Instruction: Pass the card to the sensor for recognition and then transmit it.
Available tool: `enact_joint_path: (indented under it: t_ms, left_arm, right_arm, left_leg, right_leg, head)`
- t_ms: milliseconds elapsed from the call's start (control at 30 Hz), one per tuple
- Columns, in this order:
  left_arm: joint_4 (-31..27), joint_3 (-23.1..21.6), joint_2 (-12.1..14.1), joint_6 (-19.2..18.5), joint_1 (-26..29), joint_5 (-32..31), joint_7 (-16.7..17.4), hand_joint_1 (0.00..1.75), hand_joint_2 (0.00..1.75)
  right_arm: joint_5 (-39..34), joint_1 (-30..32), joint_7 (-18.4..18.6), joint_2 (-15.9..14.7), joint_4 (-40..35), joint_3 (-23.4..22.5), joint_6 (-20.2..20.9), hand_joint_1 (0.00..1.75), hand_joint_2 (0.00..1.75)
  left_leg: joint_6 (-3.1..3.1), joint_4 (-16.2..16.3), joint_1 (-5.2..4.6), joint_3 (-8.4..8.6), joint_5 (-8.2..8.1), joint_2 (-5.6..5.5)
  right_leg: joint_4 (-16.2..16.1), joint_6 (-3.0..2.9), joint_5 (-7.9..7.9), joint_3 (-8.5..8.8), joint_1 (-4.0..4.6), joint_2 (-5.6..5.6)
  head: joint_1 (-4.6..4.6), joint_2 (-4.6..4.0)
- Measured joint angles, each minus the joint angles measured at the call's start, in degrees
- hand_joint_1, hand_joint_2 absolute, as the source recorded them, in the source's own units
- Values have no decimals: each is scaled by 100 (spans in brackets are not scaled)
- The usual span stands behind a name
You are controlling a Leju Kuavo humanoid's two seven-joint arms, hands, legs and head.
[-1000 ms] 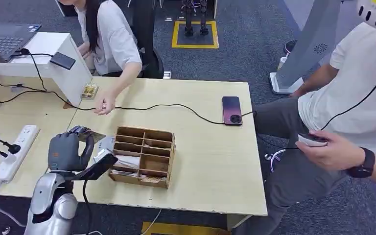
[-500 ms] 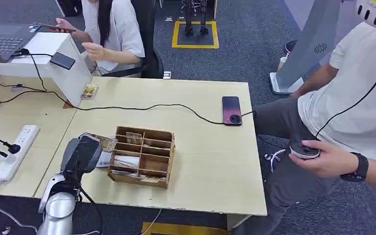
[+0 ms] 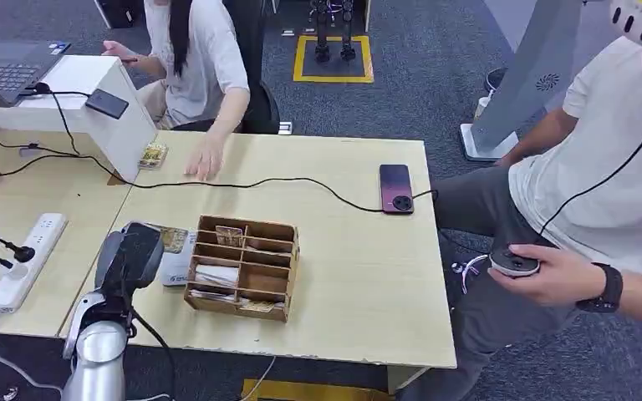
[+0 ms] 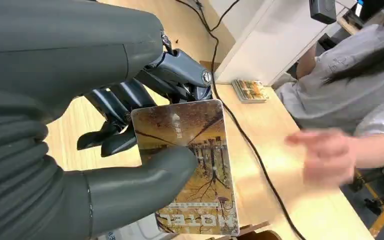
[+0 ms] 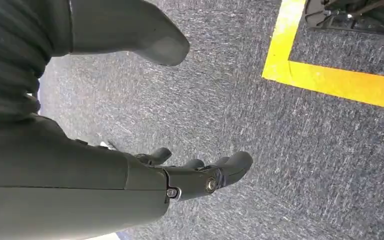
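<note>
Left robot hand point(image 4: 105, 150) pinching hotel card point(image 4: 190, 165) between thumb and fingers, raised over counter point(image 3: 359, 251) just beside wooden organizer point(image 3: 244, 267). Right robot hand point(image 5: 190, 175) hanging above carpet point(image 5: 305, 150), fingers apart, holding nothing.

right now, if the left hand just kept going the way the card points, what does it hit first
Hedged, since depth is unclear: the left hand holds the card aimed over the white device toward the wooden organizer, which it would hit first.

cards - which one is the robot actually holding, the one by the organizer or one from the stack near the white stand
The card marked HOTEL, held in the left hand beside the wooden organizer. The small stack lies untouched by the white stand.
</note>
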Motion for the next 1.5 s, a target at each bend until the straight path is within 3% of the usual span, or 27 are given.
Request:
enact_joint_path:
  t_ms: [600, 867, 1500]
  left_arm:
    - [537, 489, -63, -11, -349, -568, 144, 175, 175]
    - [546, 500, -63, -9, -357, -582, 146, 175, 175]
    - [1047, 761, -278, 105, -455, -1427, 103, 175, 175]
  right_arm:
    - [0, -8, 2, 0, 7, 146, 17, 0, 175]
    - [0, -9, 2, 0, 9, 146, 18, 0, 175]
    - [0, -13, -15, 31, 13, 267, 15, 0, 175]
  left_leg:
    - [2, 0, 1, 0, 2, 0]
    - [2, 0, 1, 0, 2, 0]
    - [2, 0, 0, 0, 2, 0]
  right_leg:
    - [1, 0, 0, 1, 1, 0]
    - [1, 0, 0, 1, 0, 0]
    - [0, 0, 1, 1, 1, 0]
  head:
    - [0, 0]
    - [0, 0]
    - [0, 0]
